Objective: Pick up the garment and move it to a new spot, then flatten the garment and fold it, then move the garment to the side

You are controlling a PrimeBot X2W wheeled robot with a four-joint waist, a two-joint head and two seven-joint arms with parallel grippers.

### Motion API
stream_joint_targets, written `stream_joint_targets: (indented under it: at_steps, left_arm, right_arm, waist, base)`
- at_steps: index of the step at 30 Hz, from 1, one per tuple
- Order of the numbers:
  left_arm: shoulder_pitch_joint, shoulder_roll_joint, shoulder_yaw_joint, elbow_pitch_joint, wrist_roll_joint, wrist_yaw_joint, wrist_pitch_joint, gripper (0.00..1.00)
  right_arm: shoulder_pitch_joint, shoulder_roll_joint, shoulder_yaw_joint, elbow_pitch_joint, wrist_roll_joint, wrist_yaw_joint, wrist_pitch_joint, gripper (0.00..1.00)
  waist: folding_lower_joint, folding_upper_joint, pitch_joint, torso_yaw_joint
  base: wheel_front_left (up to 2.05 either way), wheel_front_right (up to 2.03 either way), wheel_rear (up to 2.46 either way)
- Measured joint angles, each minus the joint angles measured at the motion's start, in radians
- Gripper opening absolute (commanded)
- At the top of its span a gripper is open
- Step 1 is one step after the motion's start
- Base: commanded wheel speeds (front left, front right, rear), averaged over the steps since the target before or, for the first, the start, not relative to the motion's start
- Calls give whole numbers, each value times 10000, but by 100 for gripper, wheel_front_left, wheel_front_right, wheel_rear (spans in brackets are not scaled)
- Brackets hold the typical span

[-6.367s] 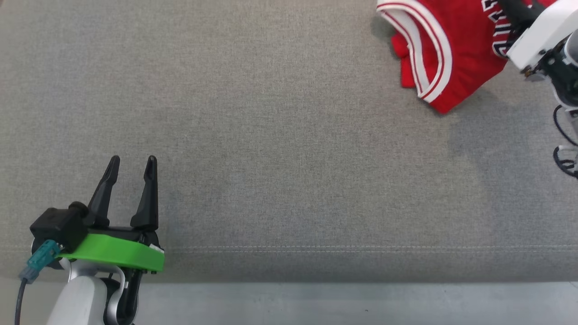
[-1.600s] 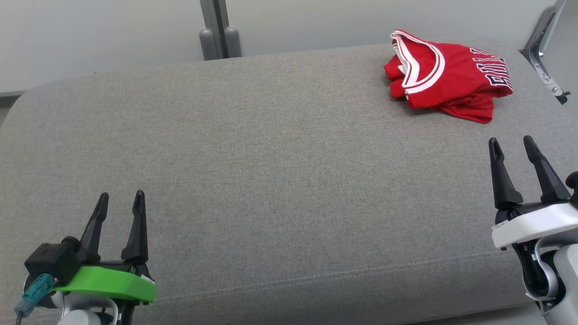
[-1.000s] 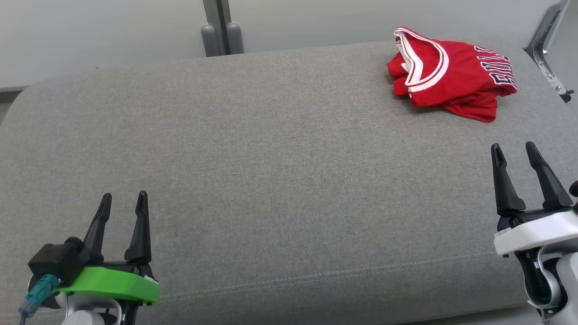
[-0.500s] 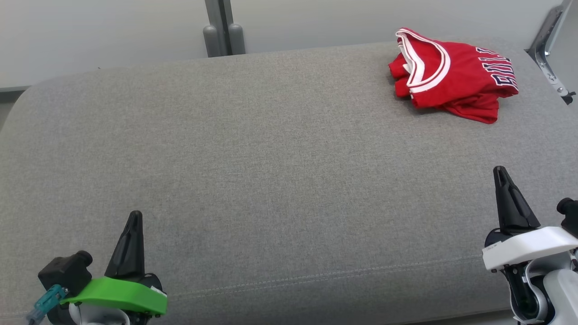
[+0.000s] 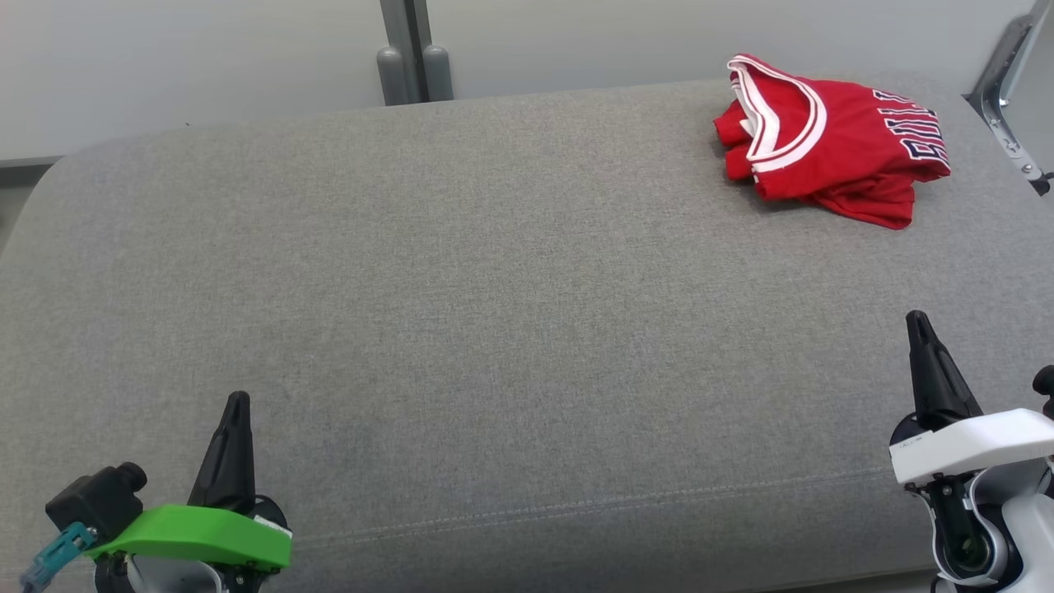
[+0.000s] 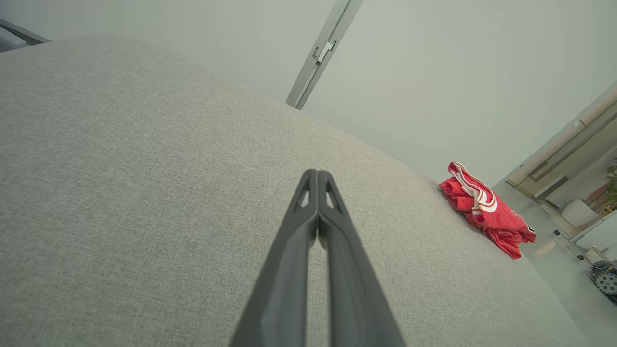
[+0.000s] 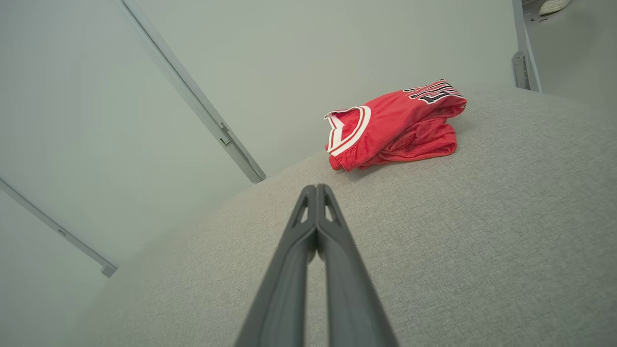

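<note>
The garment (image 5: 832, 152) is a red jersey with white trim and dark lettering, folded into a small bundle at the far right of the grey cushion (image 5: 494, 313). It also shows as the red bundle (image 6: 484, 212) in the left wrist view and as the same jersey (image 7: 393, 127) in the right wrist view. My left gripper (image 5: 237, 403) hovers at the near left, shut with nothing in it; its fingers (image 6: 315, 176) meet at the tips. My right gripper (image 5: 916, 319) stands at the near right, shut and empty, its tips (image 7: 315, 189) well short of the jersey.
A pale wall with a grey post (image 5: 414, 58) runs behind the cushion. A metal bracket (image 5: 1009, 107) stands at the far right corner. The cushion's front seam (image 5: 576, 502) runs along the near edge between my grippers.
Both grippers have gone from open to shut and dropped lower in the head view. The jersey has not moved on the cushion; the camera drifted slightly.
</note>
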Motion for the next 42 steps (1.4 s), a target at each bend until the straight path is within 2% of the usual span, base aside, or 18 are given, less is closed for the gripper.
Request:
stream_joint_targets:
  at_steps: [42]
  left_arm:
    - [-170, -65, 654, 495, -4943, 0, 1453, 0]
  right_arm:
    - [-276, 989, -1227, 780, 4863, 585, 1540, 0]
  waist:
    - [0, 0, -123, 224]
  base:
    - [0, 0, 0]
